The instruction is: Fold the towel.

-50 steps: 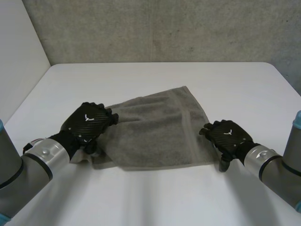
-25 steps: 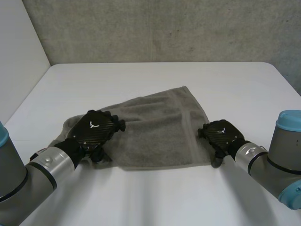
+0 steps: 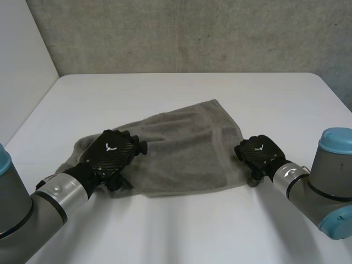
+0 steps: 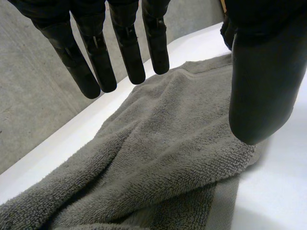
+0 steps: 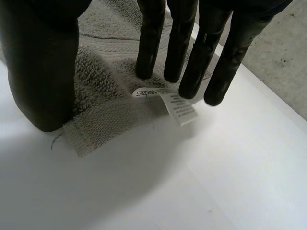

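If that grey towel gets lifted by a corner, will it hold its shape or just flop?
Probably flop: the towel lies bunched in soft folds near the left hand. Its looped pile looks grippy, not slippery.

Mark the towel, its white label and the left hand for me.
towel (image 3: pixel 181 148): head view, middle of the grey cloth.
label (image 5: pixel 175 108): right wrist view, printed white strip by the fingertips.
left hand (image 3: pixel 110 151): head view, back of the hand.

Towel (image 3: pixel 187 148), grey: 1. Label (image 5: pixel 177 108), white: 1 (sewn at a towel corner). Table (image 3: pixel 181 93), white: 1. Black hands: 2, left hand (image 3: pixel 113 149), right hand (image 3: pixel 257 153).
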Robot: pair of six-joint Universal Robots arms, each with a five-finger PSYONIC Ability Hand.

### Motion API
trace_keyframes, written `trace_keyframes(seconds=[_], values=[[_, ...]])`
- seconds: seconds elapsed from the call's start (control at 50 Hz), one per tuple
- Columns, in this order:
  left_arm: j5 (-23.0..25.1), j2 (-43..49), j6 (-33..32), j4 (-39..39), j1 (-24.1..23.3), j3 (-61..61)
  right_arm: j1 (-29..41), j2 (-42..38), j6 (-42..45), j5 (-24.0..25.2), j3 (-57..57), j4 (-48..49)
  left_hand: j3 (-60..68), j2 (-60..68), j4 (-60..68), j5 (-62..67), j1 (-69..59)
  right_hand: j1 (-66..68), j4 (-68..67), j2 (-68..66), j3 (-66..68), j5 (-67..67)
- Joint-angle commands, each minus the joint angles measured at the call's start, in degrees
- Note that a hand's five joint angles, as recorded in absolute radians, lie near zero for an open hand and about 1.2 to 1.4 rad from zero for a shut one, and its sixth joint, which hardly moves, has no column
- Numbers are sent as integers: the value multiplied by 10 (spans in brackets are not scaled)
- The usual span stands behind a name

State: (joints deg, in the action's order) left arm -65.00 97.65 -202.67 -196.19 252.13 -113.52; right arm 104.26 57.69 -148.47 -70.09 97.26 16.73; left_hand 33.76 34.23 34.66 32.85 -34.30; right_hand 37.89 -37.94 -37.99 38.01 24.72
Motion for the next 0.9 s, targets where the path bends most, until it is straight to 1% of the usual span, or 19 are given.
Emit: trace_keyframes(seconds=[0.02,0.04,0.08,0.14,0.26,0.3,0.38,0.4,0.42,0.44,0.46,0.64,0.66,0.68,0.7,0.72,0.74,0.86,0.9], values=[[0,0,2,-2,-2,0,4,-2,-5,-2,0,9,-50,-55,-59,-141,56,122,-121,-121,121,154],[0,0,2,-2,-2,0,4,-2,-5,-2,0,9,-50,-55,-59,-141,56,122,-122,-121,121,154],[0,0,5,-2,-2,-1,4,-2,-12,-1,0,9,-50,-55,-59,-141,56,203,-202,-202,201,234],[0,0,9,-2,-2,-1,3,-2,-20,-1,0,10,-50,-55,-59,-141,56,240,-239,-239,239,272],[0,0,11,-2,-3,-1,2,0,-21,-2,0,10,-50,-55,-59,-141,56,253,-253,-252,252,285],[0,0,11,-2,-4,-4,2,3,-21,-3,0,10,-50,-55,-59,-141,56,218,-218,-217,217,250],[0,0,11,-2,-7,-4,3,4,-23,-3,0,10,-50,-55,-59,-141,56,193,-193,-192,192,225],[0,0,11,-3,-8,-4,3,4,-25,-3,0,9,-50,-55,-59,-141,56,156,-156,-155,155,188],[0,0,11,-3,-8,-4,3,4,-25,-3,0,9,-50,-55,-59,-141,56,156,-155,-155,155,188],[0,0,11,-3,-8,-5,4,4,-26,-3,1,9,-50,-55,-59,-141,56,116,-115,-115,115,148],[0,1,11,-3,-8,-5,5,3,-26,-3,0,9,-50,-55,-59,-141,56,106,-105,-105,104,137],[0,6,11,-3,-7,-5,14,1,-26,-4,1,9,-50,-55,-59,-141,56,77,-76,-76,76,109],[0,7,11,-3,-7,-5,14,1,-26,-2,2,9,-50,-55,-59,-141,56,98,-98,-98,97,130],[0,9,11,-5,-7,-5,14,0,-28,-2,2,9,-50,-55,-59,-141,56,160,-160,-159,159,192],[0,9,11,-5,-7,-5,14,0,-28,-2,2,9,-50,-55,-59,-141,56,161,-161,-160,160,193],[0,11,11,-8,-7,-6,12,0,-29,-2,2,9,-50,-55,-59,-141,56,261,-260,-260,260,293],[0,11,11,-8,-7,-6,11,1,-29,-2,2,10,-50,-55,-59,-141,56,403,-403,-402,402,435],[-3,11,15,-15,-10,-13,3,24,-45,-7,3,8,-50,-55,-59,-141,56,421,-421,-420,420,453],[-13,11,35,-15,-25,-11,-3,68,-74,-15,11,4,-50,-55,-59,-141,56,421,-421,-420,420,453]])
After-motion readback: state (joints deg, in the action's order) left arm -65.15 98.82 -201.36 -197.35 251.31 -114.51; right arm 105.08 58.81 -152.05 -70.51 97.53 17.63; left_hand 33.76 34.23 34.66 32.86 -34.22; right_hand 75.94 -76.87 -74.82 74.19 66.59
